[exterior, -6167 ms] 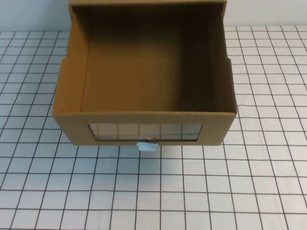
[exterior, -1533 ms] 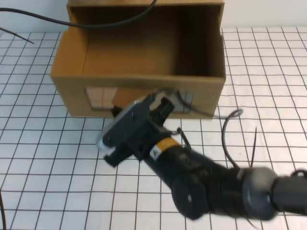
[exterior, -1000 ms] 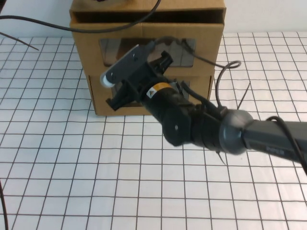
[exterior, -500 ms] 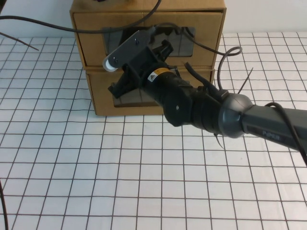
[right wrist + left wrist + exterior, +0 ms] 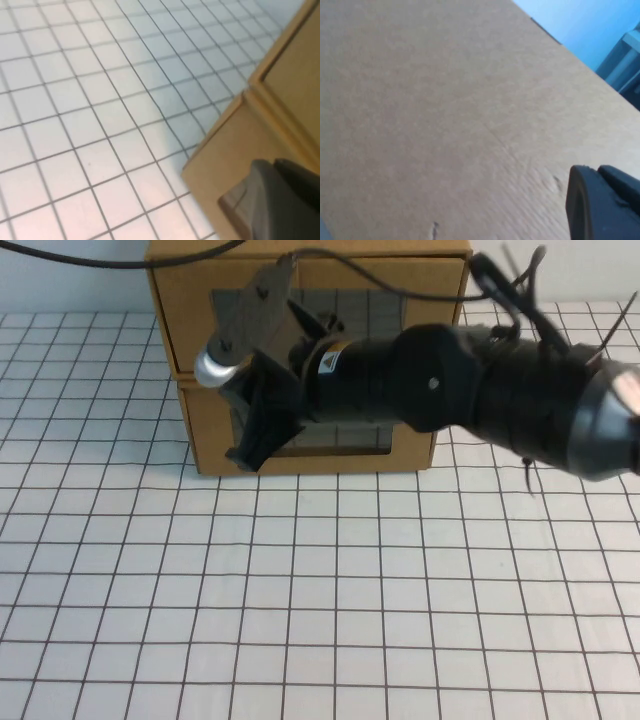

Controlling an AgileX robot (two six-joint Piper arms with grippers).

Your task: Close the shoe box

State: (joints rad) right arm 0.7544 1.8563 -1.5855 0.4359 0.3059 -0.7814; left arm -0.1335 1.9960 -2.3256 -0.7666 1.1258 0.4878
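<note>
- The shoe box [image 5: 300, 455] is the lower of two stacked brown cardboard drawers at the far middle of the table; its front lies flush with the outer shell, so it looks pushed in, and its clear window [image 5: 330, 438] is partly hidden.
- The gridded table [image 5: 320, 590] spreads white with dark lines in front of the box.
- The right gripper [image 5: 255, 390] moves in front of the box fronts, its dark body covering the left part of both windows; whether its fingers are parted or closed cannot be told.
- The right arm [image 5: 480, 390] reaches in from the right, bulky and black, crossing the upper right of the stack.
- The upper box [image 5: 180, 310] rests directly on the shoe box, its own window mostly behind the arm.
- The right wrist view alone shows the seam where the two boxes meet [image 5: 250, 95] and a bottom front corner of the shoe box [image 5: 210, 160] on the grid.
- The left wrist view alone shows the left gripper [image 5: 600, 205], a dark piece close over plain brown cardboard [image 5: 445, 115]; its state cannot be told.
</note>
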